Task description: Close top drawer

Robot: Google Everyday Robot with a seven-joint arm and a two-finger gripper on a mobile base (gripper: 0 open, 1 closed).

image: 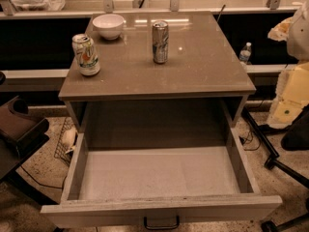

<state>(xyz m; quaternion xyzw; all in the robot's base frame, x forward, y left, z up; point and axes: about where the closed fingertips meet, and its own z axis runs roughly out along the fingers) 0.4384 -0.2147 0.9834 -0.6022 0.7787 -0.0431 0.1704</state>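
The top drawer (159, 175) of the grey-beige cabinet is pulled far out toward the camera and is empty inside. Its plain front (96, 214) runs along the bottom of the view, with a small dark metal handle (161, 222) at its middle. The two lower drawer fronts are hidden below it. My gripper is in view. It is the white and cream shape (292, 88) that stands at the right edge beside the cabinet.
On the cabinet top (203, 66) stand a white bowl (108, 25), a pale can (86, 55) and a silver can (160, 41). A small water bottle (245, 52) sits behind right. Black chair legs (270, 153) are right, and a dark object (17, 124) is left.
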